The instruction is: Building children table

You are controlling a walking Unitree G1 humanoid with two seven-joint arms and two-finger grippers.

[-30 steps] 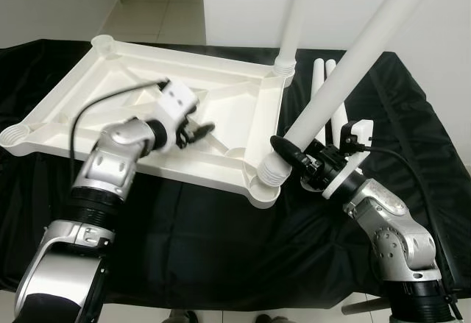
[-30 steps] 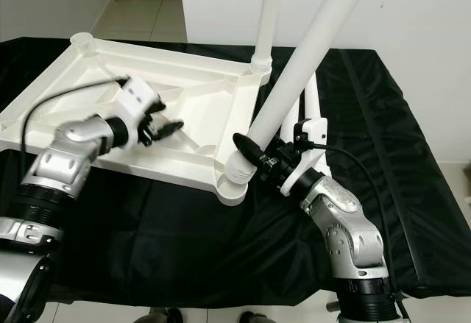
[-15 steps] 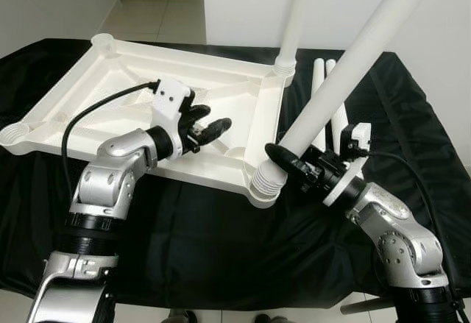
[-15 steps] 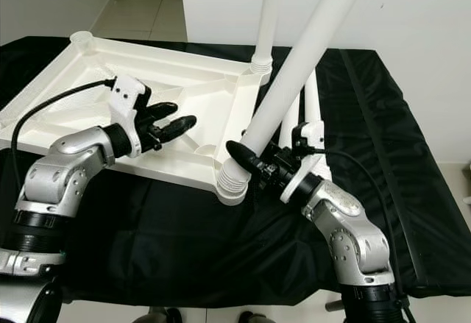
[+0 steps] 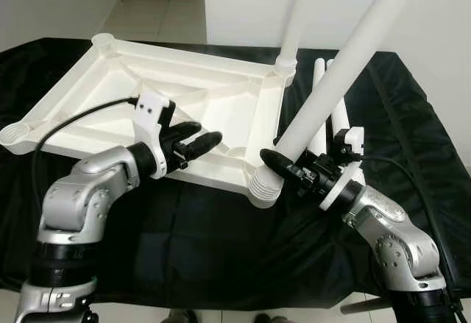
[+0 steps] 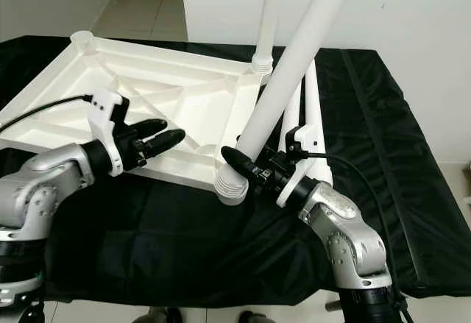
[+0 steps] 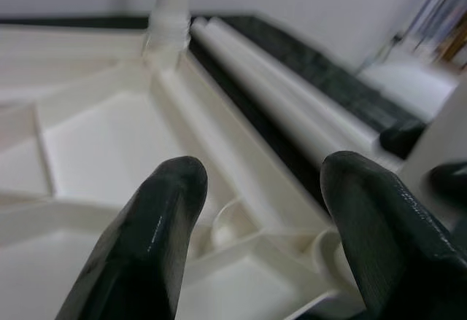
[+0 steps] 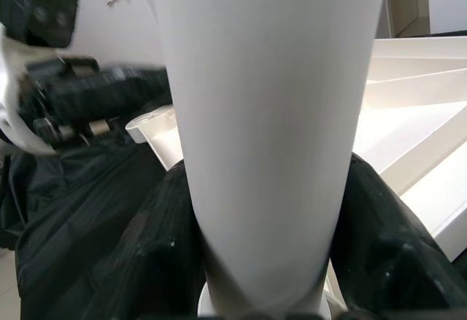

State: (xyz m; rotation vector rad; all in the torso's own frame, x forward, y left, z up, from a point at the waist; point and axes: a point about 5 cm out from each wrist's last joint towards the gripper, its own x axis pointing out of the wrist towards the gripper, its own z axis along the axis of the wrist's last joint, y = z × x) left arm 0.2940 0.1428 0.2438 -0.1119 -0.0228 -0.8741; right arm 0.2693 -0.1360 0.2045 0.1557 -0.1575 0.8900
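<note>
An upside-down white plastic children's table top (image 5: 184, 109) lies on a black cloth (image 5: 221, 264) covering the tabletop. The right end effector (image 5: 283, 167) grips a white table leg (image 5: 338, 73) near its lower end, fingers closed on both sides, the leg tilted with its base at the near corner socket (image 5: 263, 187). The left end effector (image 5: 193, 141) hovers over the table's near edge, fingers apart and holding nothing. Another leg (image 5: 292, 21) stands upright in the far corner socket, and two spare legs (image 6: 310, 95) lie on the cloth

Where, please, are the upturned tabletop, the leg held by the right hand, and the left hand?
upturned tabletop (image 5: 221, 106), left eye view, on a rib of its underside.
leg held by the right hand (image 5: 335, 80), left eye view, midway up its white shaft.
left hand (image 5: 199, 140), left eye view, between its black fingertips.
</note>
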